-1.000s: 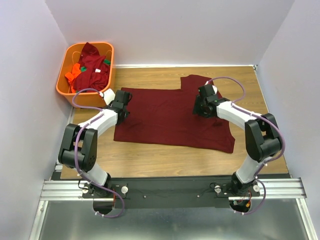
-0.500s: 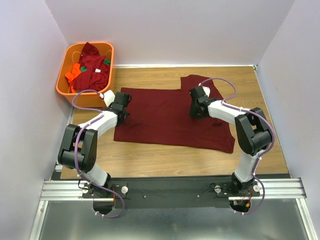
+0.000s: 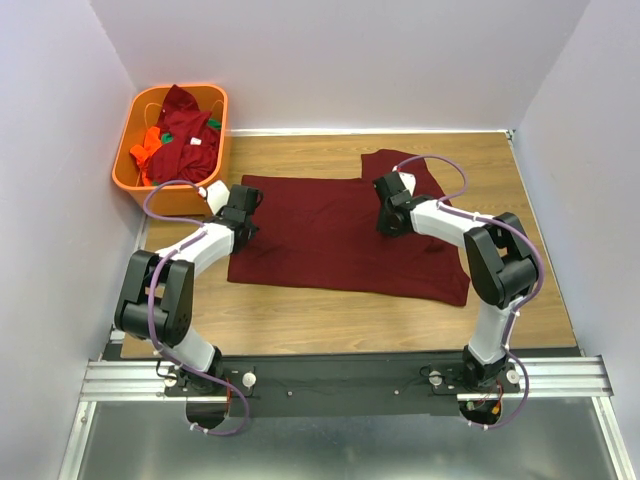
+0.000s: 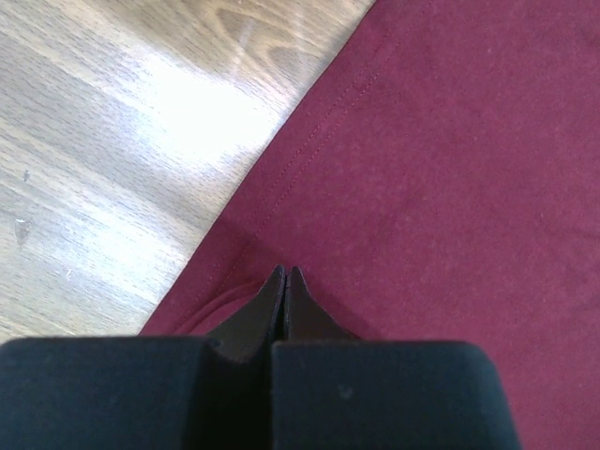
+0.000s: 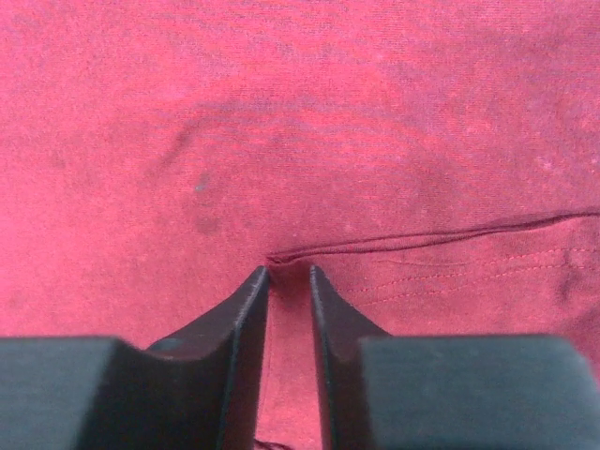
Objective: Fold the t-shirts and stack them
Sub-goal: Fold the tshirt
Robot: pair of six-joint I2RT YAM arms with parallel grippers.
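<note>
A dark maroon t-shirt (image 3: 340, 240) lies spread flat on the wooden table. My left gripper (image 3: 243, 215) is at its left edge. In the left wrist view its jaws (image 4: 284, 272) are pressed together on the cloth (image 4: 450, 169) just inside the stitched hem, with a small raised fold beside them. My right gripper (image 3: 388, 213) is on the shirt's upper right part, near the sleeve. In the right wrist view its jaws (image 5: 289, 270) stand narrowly apart, closing over cloth (image 5: 300, 112) where a folded hem edge ends and bunches.
An orange plastic basket (image 3: 120, 170) at the back left corner holds more shirts (image 3: 185, 135), maroon with some orange and green. Bare wood (image 3: 300, 315) lies between the shirt and the arm bases. Walls close in the left, back and right sides.
My right gripper has moved a little to the left and down toward the shirt. My left gripper has hardly moved. The shirt's outline looks the same.
</note>
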